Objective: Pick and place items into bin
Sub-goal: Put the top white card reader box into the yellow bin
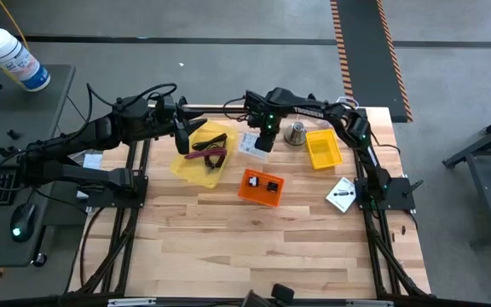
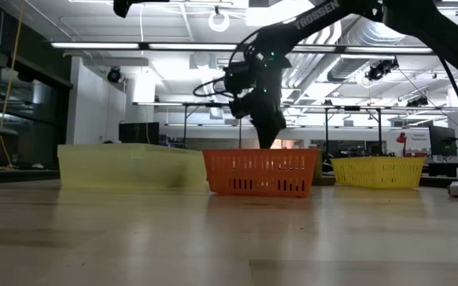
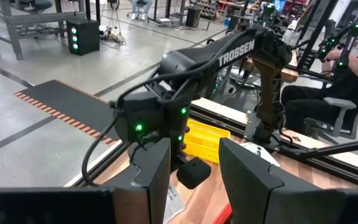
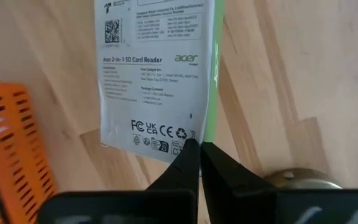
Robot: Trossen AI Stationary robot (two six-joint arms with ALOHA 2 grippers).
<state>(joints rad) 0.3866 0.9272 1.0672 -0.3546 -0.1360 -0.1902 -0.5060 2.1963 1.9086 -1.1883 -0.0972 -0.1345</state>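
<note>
Overhead lights of a wide workshop are glowing behind the wooden bench (image 1: 228, 230) as you are working the pick step of the sorting job. Your right gripper (image 4: 199, 151) is reaching down at the far middle of the bench, its fingers pinched nearly together on the lower edge of a white card-reader packet (image 4: 157, 68), which is lifted off the wood just beside the orange bin (image 1: 261, 188) and near the silver bell-shaped object (image 1: 297, 132). You appear to be mid-lift; the packet is caught. Your left gripper (image 3: 194, 171) is hovering over the pale yellow tray (image 1: 201, 158) that is holding the maroon and black cables, its fingers spread apart and carrying nothing. A yellow bin (image 1: 323, 149) is sitting to the right, and another white card (image 1: 341, 195) is waiting near the right arm's base. Next, you are likely needing a firm pinch, then a short carry over the orange bin's rim.
</note>
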